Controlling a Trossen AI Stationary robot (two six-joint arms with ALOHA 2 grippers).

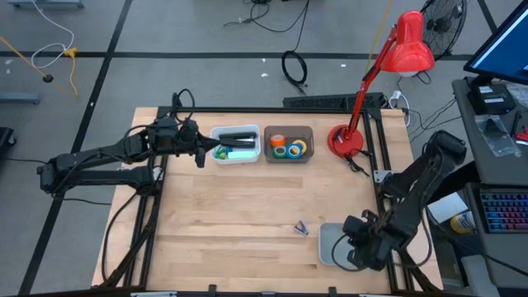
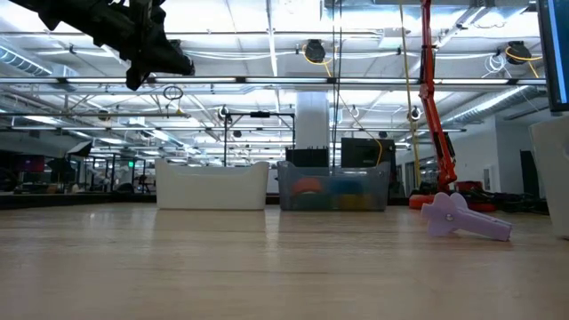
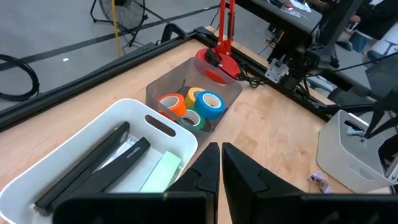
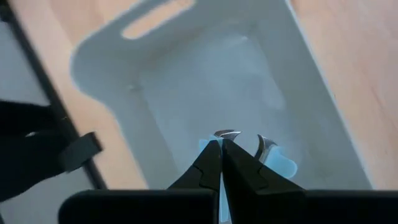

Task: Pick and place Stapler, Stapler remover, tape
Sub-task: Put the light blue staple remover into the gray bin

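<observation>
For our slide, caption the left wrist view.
Shut left end effector above white bin; tape rolls in clear bin.

An overhead camera looked straight down on the whole wooden counter (image 1: 247,214) and both arms. A second sat at counter height, facing level across it toward the white bin (image 2: 212,185) and clear bin (image 2: 333,187), also seen from above. The left wrist camera looked down close on those bins; the right wrist camera hung closer over a grey tray (image 4: 205,81).
</observation>
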